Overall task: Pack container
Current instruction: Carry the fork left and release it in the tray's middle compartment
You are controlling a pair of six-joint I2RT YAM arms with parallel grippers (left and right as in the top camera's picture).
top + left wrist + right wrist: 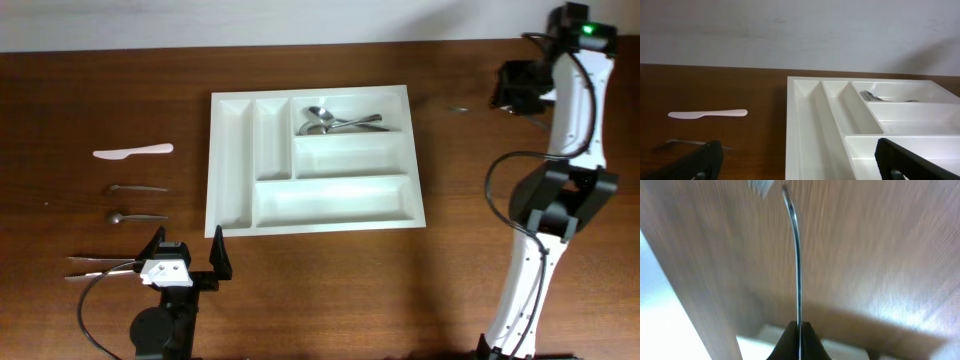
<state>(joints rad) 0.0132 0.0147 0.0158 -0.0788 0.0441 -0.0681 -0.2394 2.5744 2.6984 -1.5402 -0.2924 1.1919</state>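
Note:
The white container [232, 160] lies mid-table with several metal spoons [335, 121] in its top right long compartment; the other compartments look empty. In the left wrist view the container [810, 125] lies ahead to the right. My left gripper [187, 250] is open and empty near the container's front left corner; it also shows in the left wrist view [800, 167]. My right gripper [507, 93] is raised to the right of the container. It is shut [799, 330] on a thin metal utensil [796, 250], whose tip shows in the overhead view [458, 108].
Left of the container lie a white plastic knife [133, 152], two metal spoons [138, 187] [135, 215] and thin metal utensils [100, 265] beside my left gripper. The knife [707, 114] also shows in the left wrist view. A wall backs the table's far edge.

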